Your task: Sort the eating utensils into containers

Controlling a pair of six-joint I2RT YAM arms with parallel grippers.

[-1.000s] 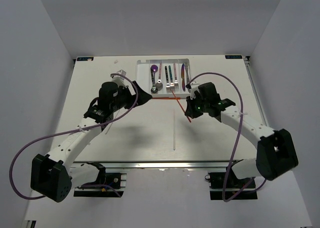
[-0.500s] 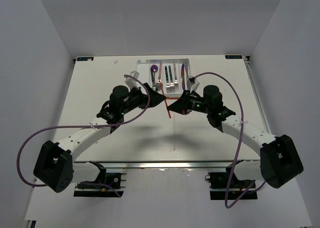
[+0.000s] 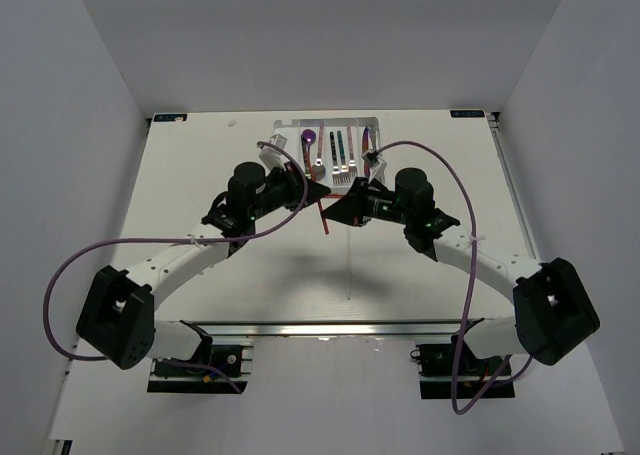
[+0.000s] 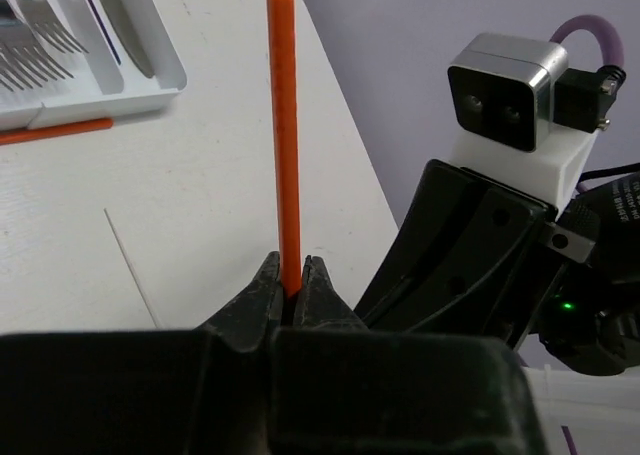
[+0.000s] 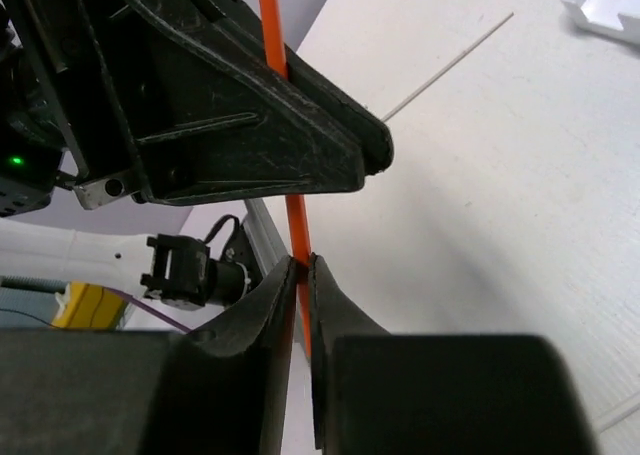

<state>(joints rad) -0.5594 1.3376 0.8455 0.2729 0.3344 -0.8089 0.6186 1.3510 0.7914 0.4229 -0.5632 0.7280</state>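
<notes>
White worktop (image 3: 180,175), white divided tray (image 3: 330,121) at its far middle edge, holding a purple spoon (image 3: 309,135), forks (image 3: 342,170) and other slim utensils in its long compartments. Both arms reach in and meet just in front of the tray. Left end effector (image 3: 318,193) is clamped narrow on an orange chopstick (image 3: 323,215); in the left wrist view the fingers (image 4: 268,285) pinch it around its middle and it stands up straight. Right end effector (image 3: 335,215) is clamped narrow on the same chopstick, just beside the left one, stick held off the worktop. Second orange chopstick (image 4: 55,131) lies flat on the worktop against the tray's near edge.
</notes>
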